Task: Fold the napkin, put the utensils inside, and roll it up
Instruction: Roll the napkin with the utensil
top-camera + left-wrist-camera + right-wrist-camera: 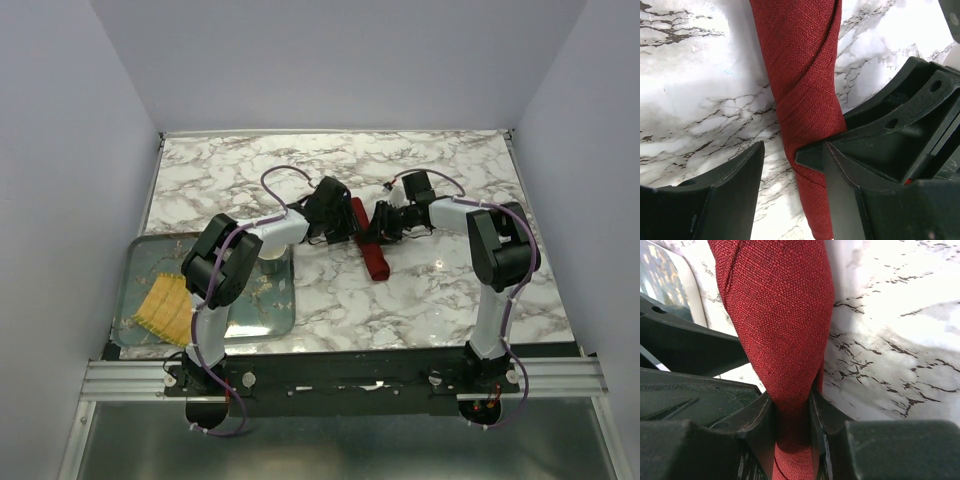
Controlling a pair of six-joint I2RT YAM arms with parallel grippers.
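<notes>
Broadly, the table point(300, 170) is a flat slab of white marble with grey-brown veins, glossy enough to throw glare. At its near left corner lies a rectangular tray point(150, 265) with rounded corners and a greenish, glassy sheen. On the tray a yellow ribbed mat point(165, 308) lies at an angle, and a pale round cup point(272, 262) stands near the tray's far right corner, partly behind the left arm.

The napkin point(375, 262) lies on bare marble at the middle of the table, well apart from the tray. It is a dark red cloth of coarse, grainy weave, rolled into a slim tube with diagonal wrap lines across it point(800, 75). Its long axis runs from far to near, the near end leaning a little to the right in the top view.

The right gripper point(790, 405), of matt black plastic, has its jaws pressed against both sides of the roll point(780, 315), which narrows where they pinch it. The left gripper point(785, 155) straddles the roll with its jaws parted wider than the tube. One finger lies close against the cloth, the other stands off it with marble showing between, and it grips nothing.
</notes>
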